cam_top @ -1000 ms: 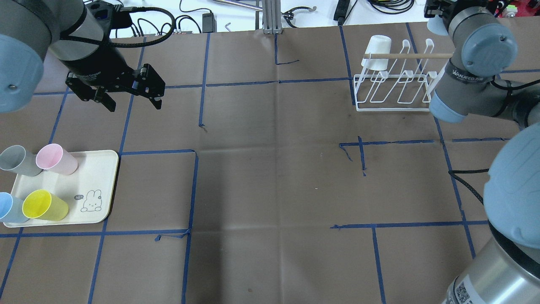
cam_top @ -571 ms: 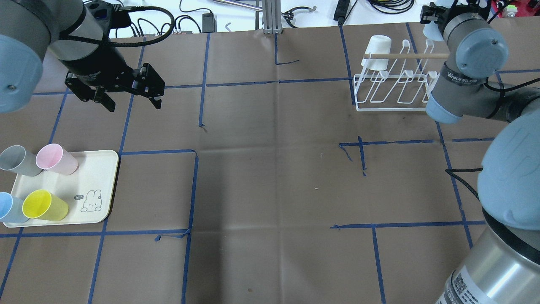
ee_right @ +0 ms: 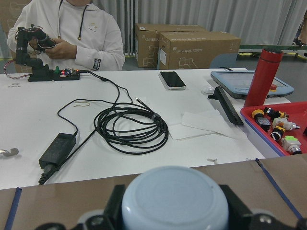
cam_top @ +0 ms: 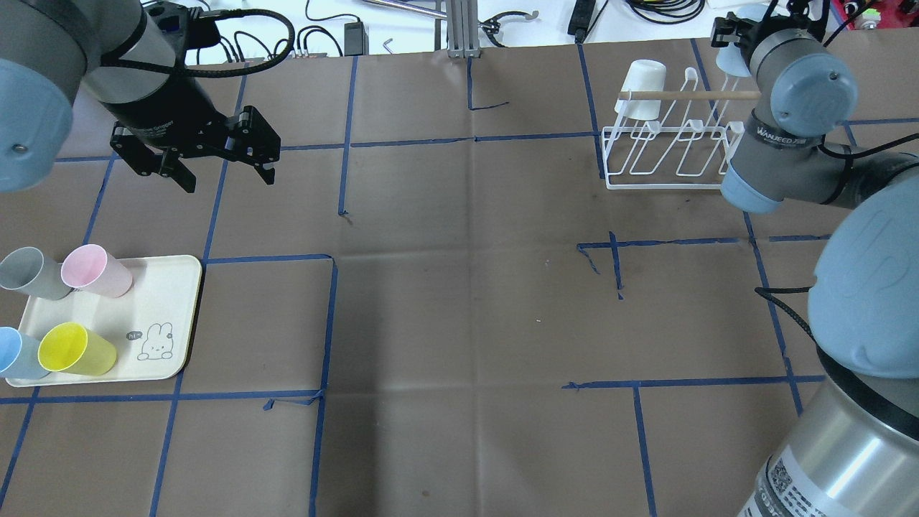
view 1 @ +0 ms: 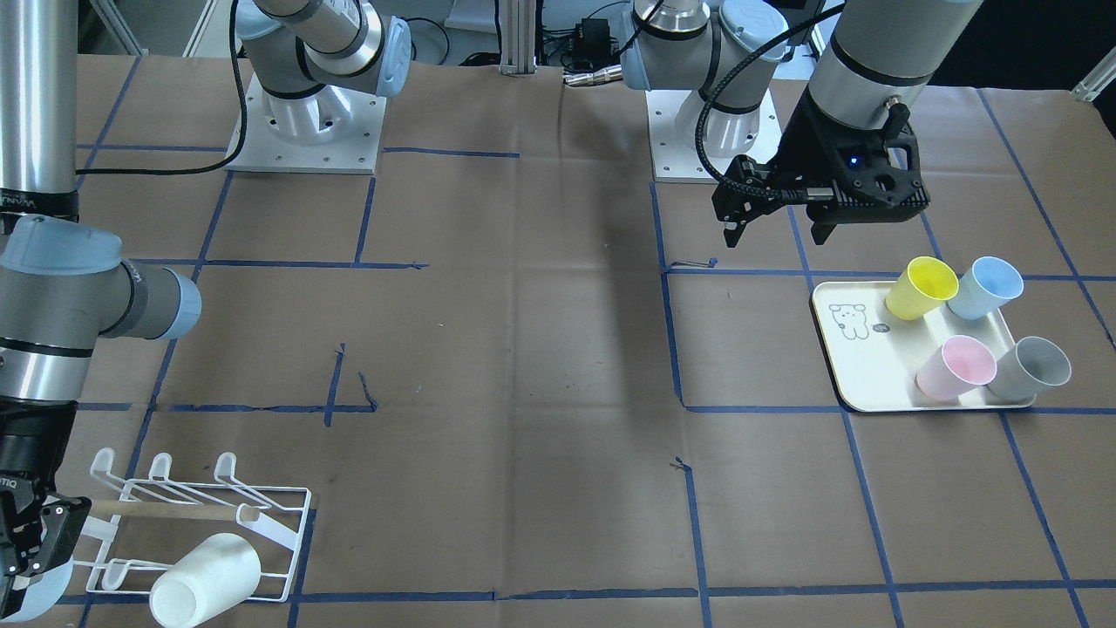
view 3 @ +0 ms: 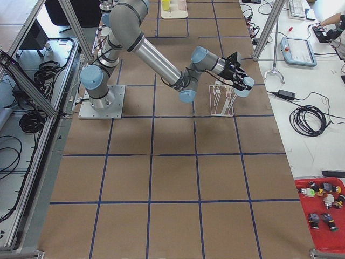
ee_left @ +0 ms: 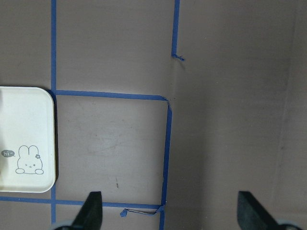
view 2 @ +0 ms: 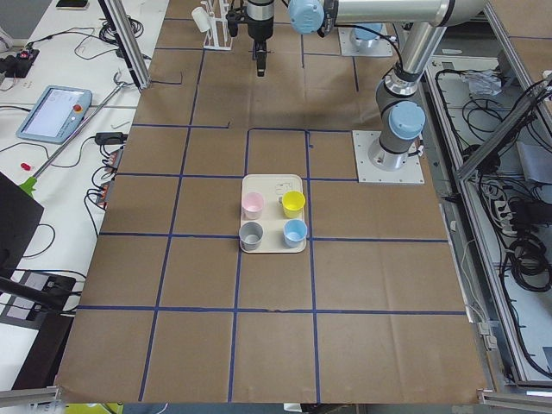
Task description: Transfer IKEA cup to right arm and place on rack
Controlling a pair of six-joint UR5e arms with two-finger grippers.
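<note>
**The right claw (ee_right: 175, 216) clamped on the pale-blue IKEA cup (cam_top: 728, 60) at the rack (cam_top: 668, 171)**

The right claw's two black fingers (ee_right: 114, 203) were seen pressed against either side of the pale-blue IKEA cup, whose round base filled the bottom of the right wrist view. The cup was held just beside the end of the low white wire rack, at the far edge of the worktop (cam_top: 467, 287). Whether it touched a prong could not be told. At the rack's other end a white cup (cam_top: 641, 90) was hung tilted on a prong, and a wooden dowel (cam_top: 689, 94) was laid across the prongs.

The left claw (cam_top: 228, 179) was held apart and empty above bare brown worktop marked with blue tape, well apart from the rack. Near it a cream tray (cam_top: 172, 287) with a rabbit drawing was set on the worktop, and four upright cups were carried on it: a grey cup (cam_top: 29, 273), a pink cup (cam_top: 97, 271), a yellow cup (cam_top: 75, 350) and a blue cup (cam_top: 14, 353).
</note>
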